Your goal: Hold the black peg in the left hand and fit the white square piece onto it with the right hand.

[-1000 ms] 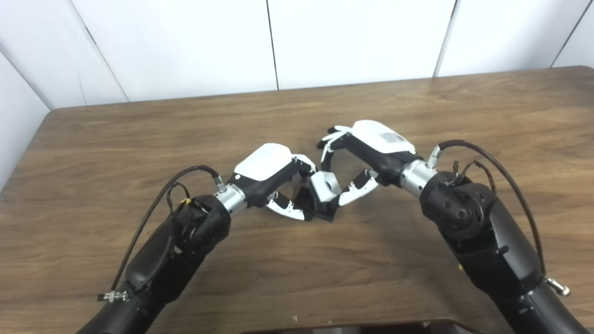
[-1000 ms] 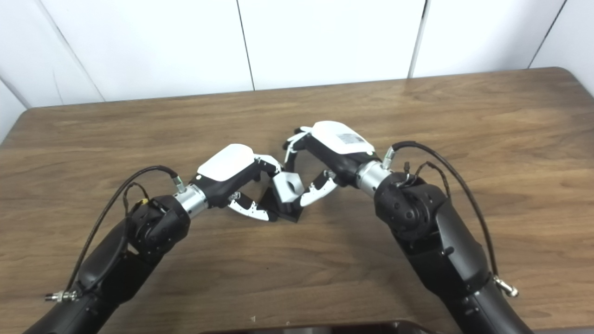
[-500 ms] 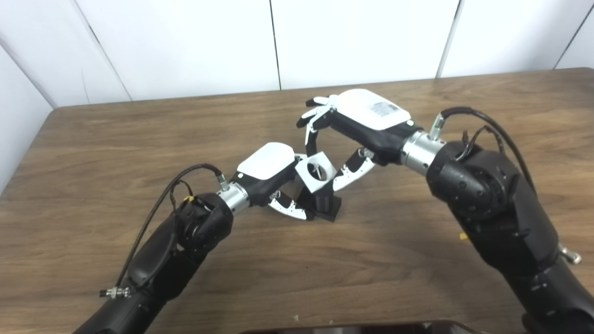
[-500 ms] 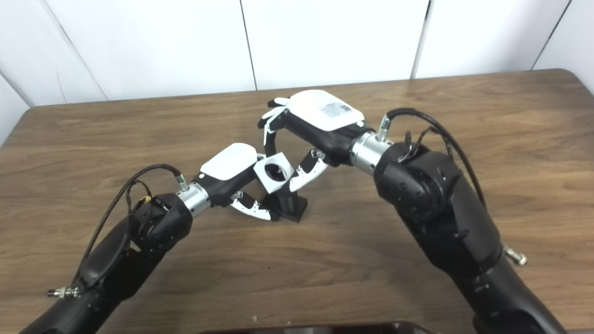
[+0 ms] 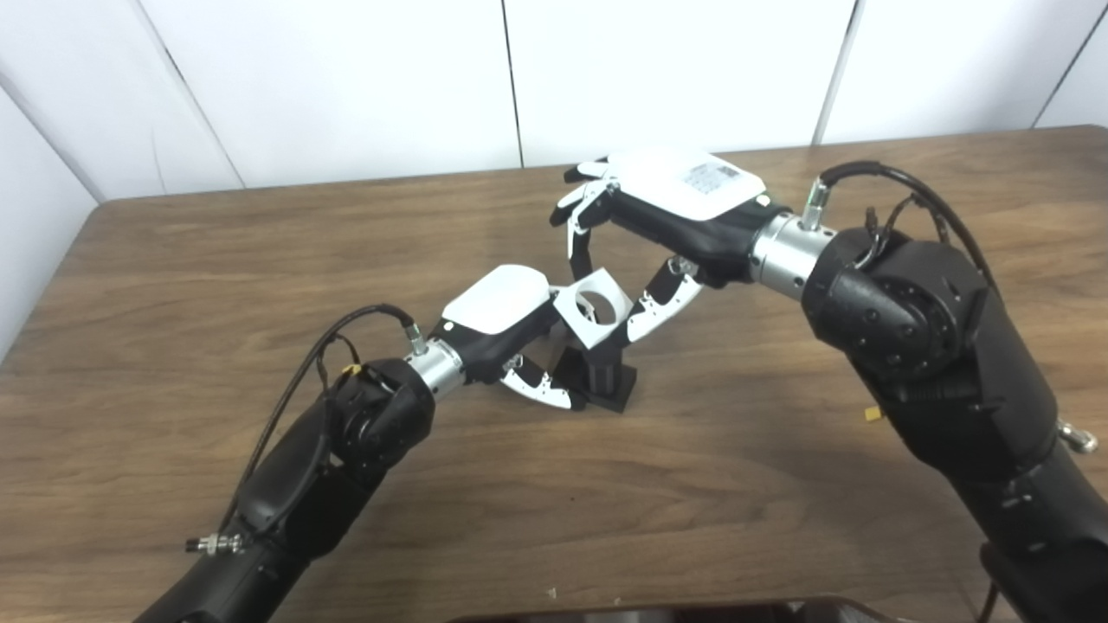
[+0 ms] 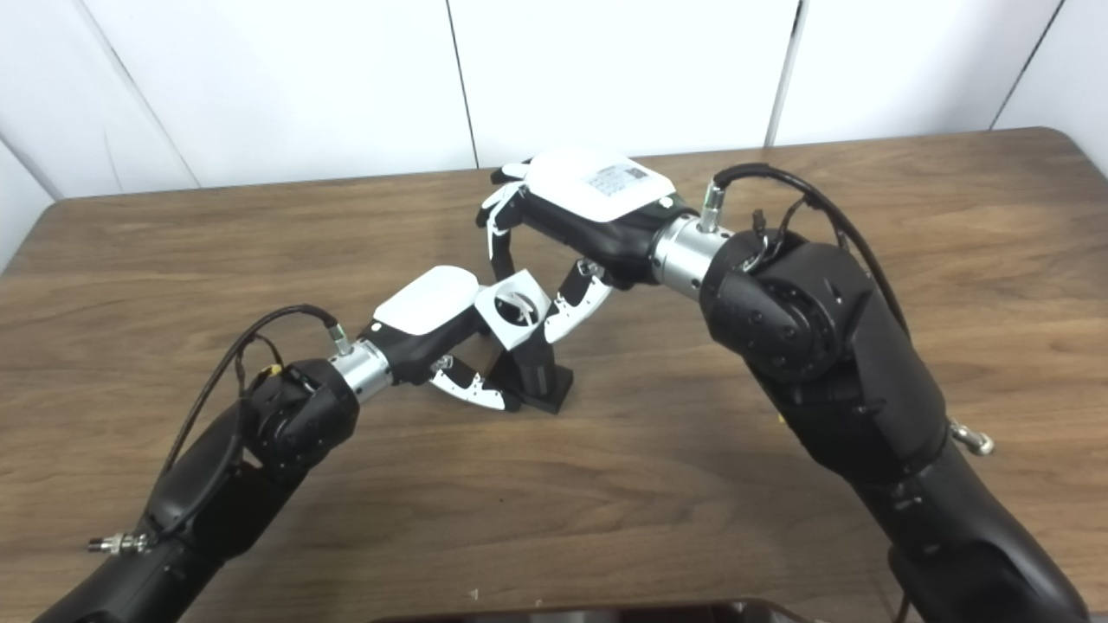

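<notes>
Fingers point(image 5: 582, 251) of the right hand point(image 5: 671, 212) pinch the white square piece point(image 5: 594, 305) tilted atop the black peg point(image 5: 603, 374), which the left hand point(image 5: 506, 324) clamps upright on the counter point(image 5: 779, 484); pressing down skewed could jam it or tip the peg.

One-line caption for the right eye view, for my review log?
Left hand steadies the black peg on the wooden table while right hand holds the white square piece above it.

Head cams, side by side, angled down at table point(image 5: 779, 484).
Both close; share hands, mid-table, rear wall.
</notes>
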Controlling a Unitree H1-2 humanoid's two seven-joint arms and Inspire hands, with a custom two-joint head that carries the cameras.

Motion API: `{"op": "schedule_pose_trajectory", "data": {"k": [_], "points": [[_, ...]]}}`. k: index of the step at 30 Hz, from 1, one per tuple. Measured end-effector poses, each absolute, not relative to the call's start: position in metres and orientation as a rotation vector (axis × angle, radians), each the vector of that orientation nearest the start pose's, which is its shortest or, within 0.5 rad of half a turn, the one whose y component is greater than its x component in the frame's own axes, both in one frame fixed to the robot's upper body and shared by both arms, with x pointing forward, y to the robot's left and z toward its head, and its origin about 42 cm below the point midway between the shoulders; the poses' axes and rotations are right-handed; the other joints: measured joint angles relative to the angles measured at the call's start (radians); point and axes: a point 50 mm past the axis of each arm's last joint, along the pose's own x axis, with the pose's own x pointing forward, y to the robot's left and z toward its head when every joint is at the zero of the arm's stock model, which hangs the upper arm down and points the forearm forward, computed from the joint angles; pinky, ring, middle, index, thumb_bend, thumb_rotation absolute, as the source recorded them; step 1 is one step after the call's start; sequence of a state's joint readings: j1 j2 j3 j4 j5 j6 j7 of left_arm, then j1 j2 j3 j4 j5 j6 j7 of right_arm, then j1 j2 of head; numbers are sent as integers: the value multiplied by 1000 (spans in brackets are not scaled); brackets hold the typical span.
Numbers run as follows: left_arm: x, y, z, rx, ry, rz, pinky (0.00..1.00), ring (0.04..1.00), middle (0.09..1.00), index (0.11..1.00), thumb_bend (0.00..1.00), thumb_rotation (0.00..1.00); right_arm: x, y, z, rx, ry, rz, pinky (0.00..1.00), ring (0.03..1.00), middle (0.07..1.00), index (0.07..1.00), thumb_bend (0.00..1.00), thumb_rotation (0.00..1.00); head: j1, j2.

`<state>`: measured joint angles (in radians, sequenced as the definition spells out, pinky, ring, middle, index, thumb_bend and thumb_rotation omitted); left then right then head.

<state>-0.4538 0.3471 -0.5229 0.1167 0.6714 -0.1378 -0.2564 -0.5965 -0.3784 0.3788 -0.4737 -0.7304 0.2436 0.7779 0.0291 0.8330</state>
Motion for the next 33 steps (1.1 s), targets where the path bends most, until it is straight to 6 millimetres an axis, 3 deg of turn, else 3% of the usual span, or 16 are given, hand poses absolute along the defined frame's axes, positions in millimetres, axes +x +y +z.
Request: {"op": "schedule_pose_trajectory", "data": {"k": [11,33], "points": [[381,155,170,1187,-396,-739,571,694,741,495,519,83,342,-151,331,-1346,-489,686,1000,954,821,479,520,144,3,5],[381,155,171,1191,-395,-745,543,674,739,495,518,84,357,-149,304,-1372,-402,708,980,940,814,479,522,142,8,9]]}}
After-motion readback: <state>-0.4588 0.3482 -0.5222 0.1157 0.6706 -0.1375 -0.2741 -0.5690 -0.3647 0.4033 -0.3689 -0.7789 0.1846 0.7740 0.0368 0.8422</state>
